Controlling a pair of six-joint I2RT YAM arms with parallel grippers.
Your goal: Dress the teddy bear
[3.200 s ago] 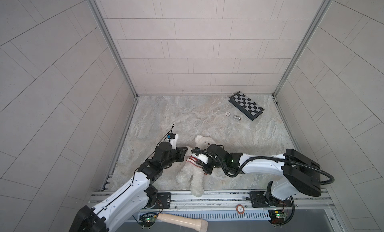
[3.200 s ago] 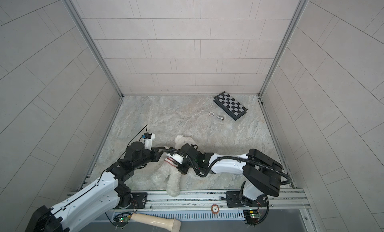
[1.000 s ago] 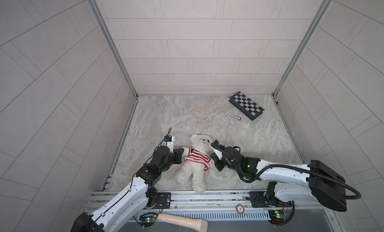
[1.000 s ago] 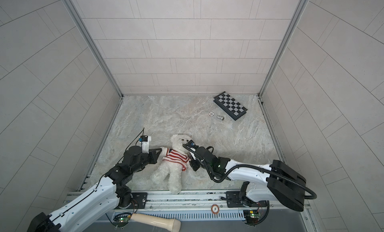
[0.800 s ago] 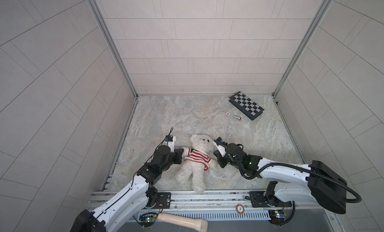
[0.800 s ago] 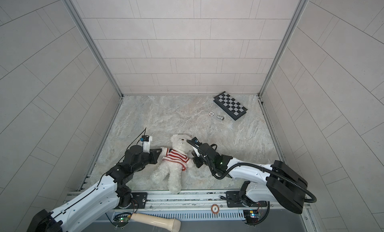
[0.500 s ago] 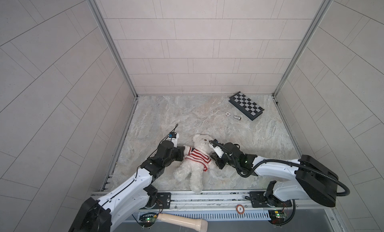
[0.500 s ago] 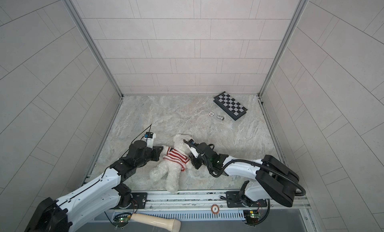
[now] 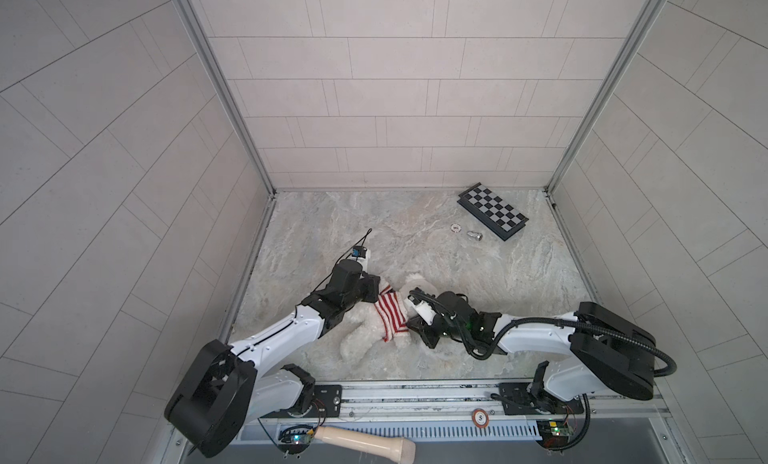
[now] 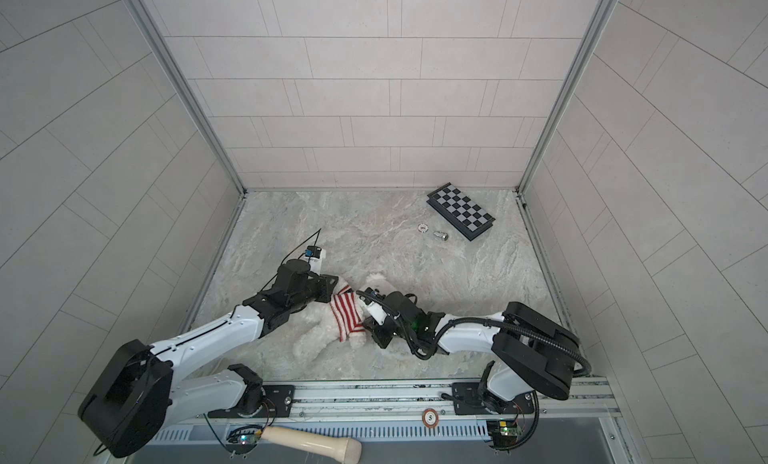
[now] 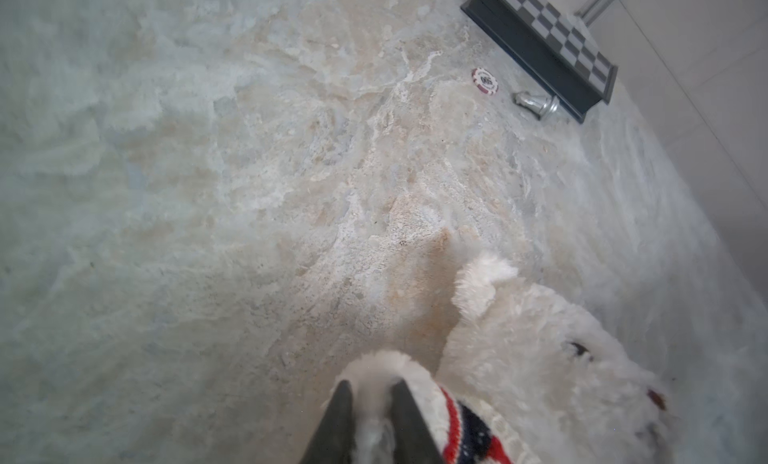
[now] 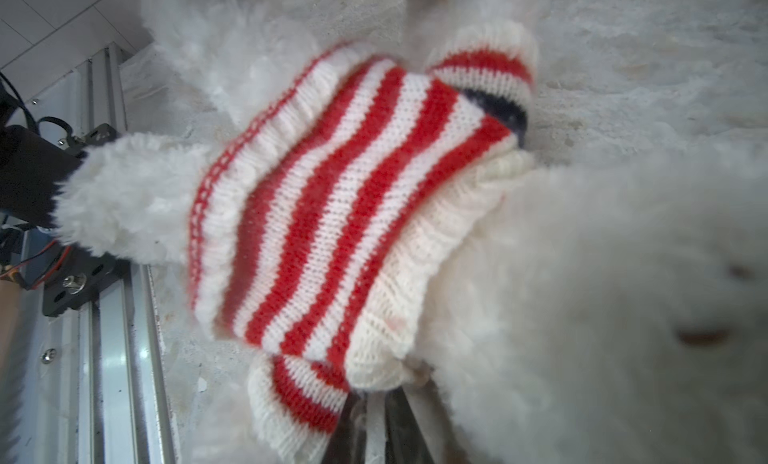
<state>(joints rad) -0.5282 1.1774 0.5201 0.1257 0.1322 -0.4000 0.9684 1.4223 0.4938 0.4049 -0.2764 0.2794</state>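
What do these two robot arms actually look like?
Both have white shells between chunky black joints. The left arm carries a thin black wire; the right arm carries a ribbed black hose and a small green light. Left pincer and right pincer each have two dark tapering fingers.

Robotics lab cell
Tiled walls point(image 9: 395, 87) enclose a marbled tabletop point(image 9: 415, 233), mounting rail point(image 9: 415, 395) in front (checkerboard point(image 9: 493, 211) at back).
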